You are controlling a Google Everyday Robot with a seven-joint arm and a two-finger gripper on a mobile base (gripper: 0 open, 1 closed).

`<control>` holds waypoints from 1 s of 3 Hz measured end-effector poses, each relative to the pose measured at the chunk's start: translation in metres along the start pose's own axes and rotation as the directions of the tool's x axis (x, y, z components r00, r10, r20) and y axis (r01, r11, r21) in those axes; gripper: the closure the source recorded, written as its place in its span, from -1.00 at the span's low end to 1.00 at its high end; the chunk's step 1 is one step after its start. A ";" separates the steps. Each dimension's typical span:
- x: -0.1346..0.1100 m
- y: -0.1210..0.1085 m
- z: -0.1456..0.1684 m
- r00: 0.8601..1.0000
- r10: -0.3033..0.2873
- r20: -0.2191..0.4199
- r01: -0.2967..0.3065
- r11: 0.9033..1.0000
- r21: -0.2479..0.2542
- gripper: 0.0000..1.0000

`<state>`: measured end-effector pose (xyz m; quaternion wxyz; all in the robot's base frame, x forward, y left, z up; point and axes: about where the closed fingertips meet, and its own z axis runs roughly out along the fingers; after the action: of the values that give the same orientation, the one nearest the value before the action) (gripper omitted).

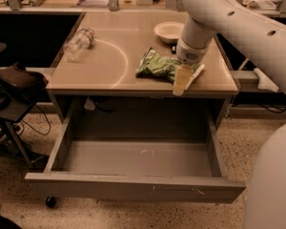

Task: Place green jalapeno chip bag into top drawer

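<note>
The green jalapeno chip bag [157,64] lies crinkled on the tan tabletop [109,66], near its front right. My gripper [183,81] reaches down from the white arm at the bag's right end, its pale fingers [181,79] hanging over the table's front edge. The top drawer [133,173] is pulled wide open below the table, grey and with nothing in it.
A clear plastic bottle [78,43] lies on its side at the table's left. A white bowl [169,31] sits at the back, behind the bag. A dark chair [14,80] stands to the left of the table. My arm's white body fills the right side.
</note>
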<state>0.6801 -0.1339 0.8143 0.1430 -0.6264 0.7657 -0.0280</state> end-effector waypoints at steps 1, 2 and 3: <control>0.000 0.000 0.000 1.000 0.000 0.000 0.000 1.000 0.000 -0.16; 0.000 0.000 0.000 1.000 0.000 0.000 0.000 1.000 0.000 0.30; 0.000 0.001 -0.002 1.000 0.002 -0.003 -0.002 1.000 0.001 0.77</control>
<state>0.6782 -0.1344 0.8161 0.1425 -0.6257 0.7664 -0.0292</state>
